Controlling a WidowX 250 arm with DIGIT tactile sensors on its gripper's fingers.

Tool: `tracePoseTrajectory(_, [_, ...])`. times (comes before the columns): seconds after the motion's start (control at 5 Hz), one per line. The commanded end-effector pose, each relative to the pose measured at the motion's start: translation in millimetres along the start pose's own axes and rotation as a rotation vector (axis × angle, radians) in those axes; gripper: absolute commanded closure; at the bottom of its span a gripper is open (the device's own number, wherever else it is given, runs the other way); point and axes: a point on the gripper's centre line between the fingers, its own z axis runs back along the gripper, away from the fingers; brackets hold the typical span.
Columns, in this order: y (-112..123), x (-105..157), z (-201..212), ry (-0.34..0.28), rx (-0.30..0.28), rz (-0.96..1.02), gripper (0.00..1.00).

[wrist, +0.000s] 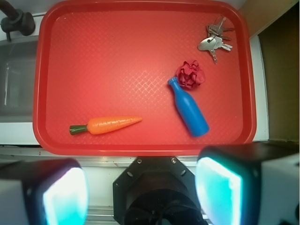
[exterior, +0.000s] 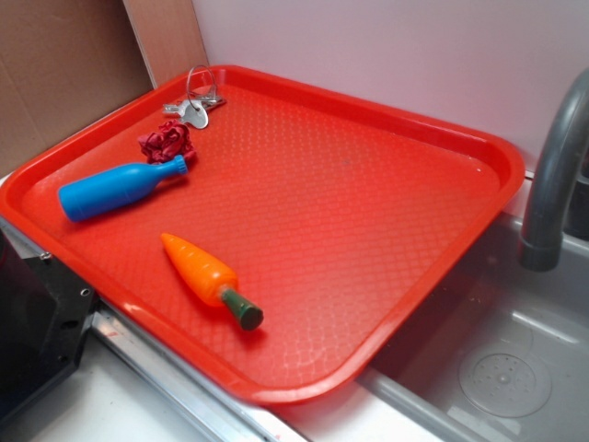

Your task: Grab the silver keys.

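A: Surface?
B: Red tray (exterior: 386, 120) beside a grey sink (exterior: 497, 368) and its faucet (exterior: 552, 175); cardboard behind.
A: Contents?
B: Silver keys (wrist: 215, 38) in a tray corner near the rim; red wad (wrist: 191, 75) touching the blue bottle (wrist: 190, 108); carrot (wrist: 107, 125) apart.
A: Room?
B: Tray middle bare. Gripper (wrist: 140, 192) spread wide, holding nothing, off the tray's edge.
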Motion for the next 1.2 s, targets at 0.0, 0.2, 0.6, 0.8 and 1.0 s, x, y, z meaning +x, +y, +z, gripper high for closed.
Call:
tracePoseTrajectory(0.0, [0,0,0,0.000,0.000,0.000,0.00])
tracePoseTrajectory(0.2, [25,20,-15,-0.043,-0.009,0.203,0.00])
tracePoseTrajectory(0.6, [65,44,-53,-0.190,0.082,0.420,0.00])
tracePoseTrajectory(0.8, [88,54,-75,-0.320,0.181,0.505,0.00])
tracePoseTrajectory(1.0, [116,75,-96,-0.370,0.222,0.604,0.00])
